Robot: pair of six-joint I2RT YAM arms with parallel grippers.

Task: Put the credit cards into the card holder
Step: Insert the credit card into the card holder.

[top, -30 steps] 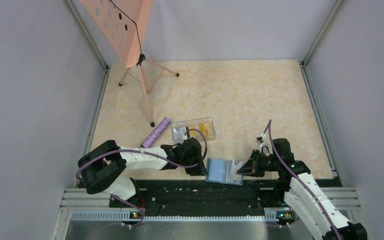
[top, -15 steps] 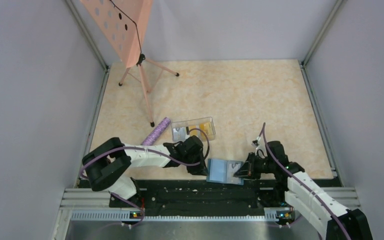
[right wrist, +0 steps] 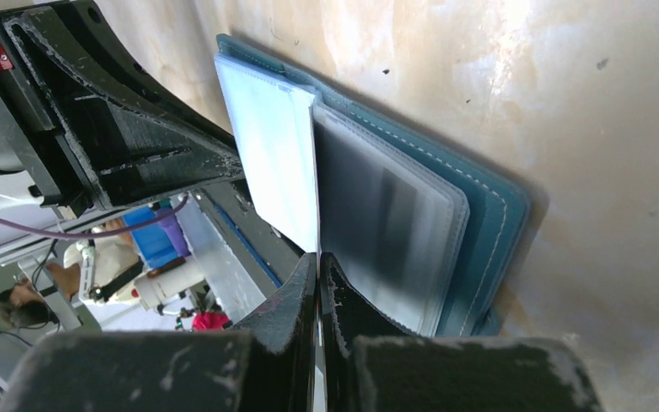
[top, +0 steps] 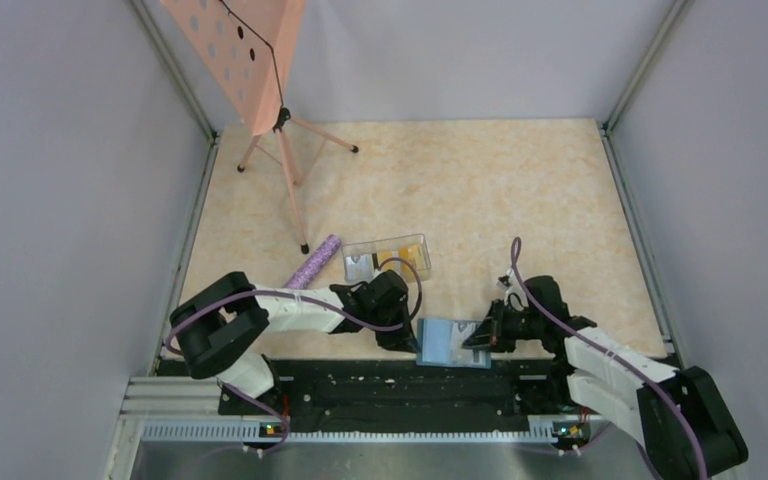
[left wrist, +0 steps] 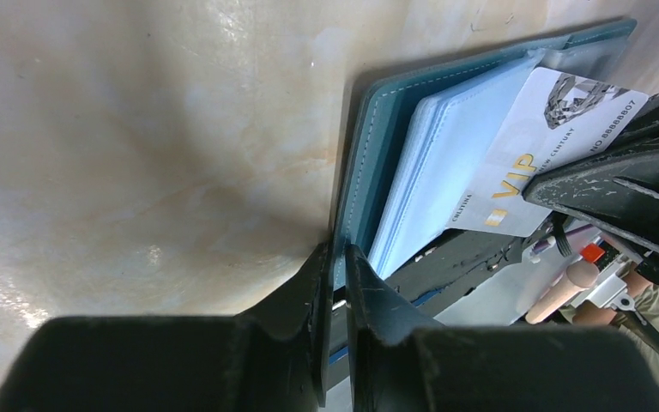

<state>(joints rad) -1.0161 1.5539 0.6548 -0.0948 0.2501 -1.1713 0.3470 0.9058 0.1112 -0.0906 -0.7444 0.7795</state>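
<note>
The card holder (top: pixel 442 342) is found lying open at 6 o'clock on the table (top: pixel 480 190), right at its near edge, with the light blue pockets turned upward. Its teal cover is clamped at the 9 o'clock edge by the left pincer (left wrist: pixel 335 255), whose jaws are drawn narrow on the thin flap so that the holder is pinned against sliding. A white card (left wrist: pixel 539 142) printed with "VIP" is held by the right pincer (right wrist: pixel 318 262), nipped tightly at its 3 o'clock end, while its free end is laid over the pockets. Whether the leading edge has entered a slot cannot be told. The card is judged to be light, stiff and slick, so it is best gripped by a long edge and fed in flat, since a tilt would let it ride over the slot mouth or bow. The holder is judged soft and floppy and easily dragged, hence the bracing at its outer hem. Both forearms are stretched low over the table, wrists tilted well down, with the pincers pointed toward one another from 9 and 3 o'clock. The remaining cards (top: pixel 400 260) are seen in a clear tray (top: pixel 427 252) at 11 o'clock from the holder.
</note>
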